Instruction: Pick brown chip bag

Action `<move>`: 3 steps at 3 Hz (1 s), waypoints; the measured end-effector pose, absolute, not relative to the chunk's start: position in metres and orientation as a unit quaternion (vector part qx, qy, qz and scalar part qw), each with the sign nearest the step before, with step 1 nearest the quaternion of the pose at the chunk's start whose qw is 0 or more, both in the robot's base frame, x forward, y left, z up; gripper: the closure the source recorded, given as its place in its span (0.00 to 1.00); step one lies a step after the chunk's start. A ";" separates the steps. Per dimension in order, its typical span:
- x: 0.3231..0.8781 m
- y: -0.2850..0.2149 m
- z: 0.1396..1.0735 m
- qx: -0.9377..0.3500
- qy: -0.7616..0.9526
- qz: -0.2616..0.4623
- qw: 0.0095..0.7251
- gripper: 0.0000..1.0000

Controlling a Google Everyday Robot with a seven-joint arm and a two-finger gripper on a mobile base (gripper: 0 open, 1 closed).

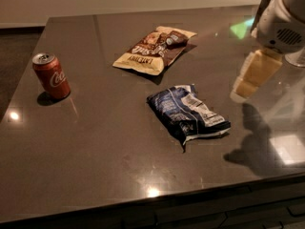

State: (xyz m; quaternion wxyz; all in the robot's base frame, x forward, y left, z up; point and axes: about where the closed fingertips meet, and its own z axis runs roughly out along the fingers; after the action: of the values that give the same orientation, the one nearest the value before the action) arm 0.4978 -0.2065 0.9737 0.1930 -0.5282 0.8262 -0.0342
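The brown chip bag (153,49) lies flat at the far middle of the dark table (95,147), brown in the middle with cream-yellow ends. My gripper (249,80) hangs above the table at the right, well to the right of the bag and nearer the camera, above and right of the blue bag. It holds nothing that I can see. Its shadow falls on the table below it.
A dark blue and white snack bag (188,112) lies in the middle of the table, between the gripper and the front edge. A red soda can (50,75) stands upright at the left. The arm's white body (286,18) fills the top right corner.
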 end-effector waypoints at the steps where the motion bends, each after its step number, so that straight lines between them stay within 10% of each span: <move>1: 0.539 -0.199 0.971 -0.466 0.859 -0.020 0.213 0.00; 3: 0.595 -0.143 0.970 -0.408 0.881 0.026 0.240 0.00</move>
State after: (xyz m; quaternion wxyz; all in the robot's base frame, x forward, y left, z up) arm 0.5950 -0.1427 0.9697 0.2402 -0.4078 0.8805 0.0265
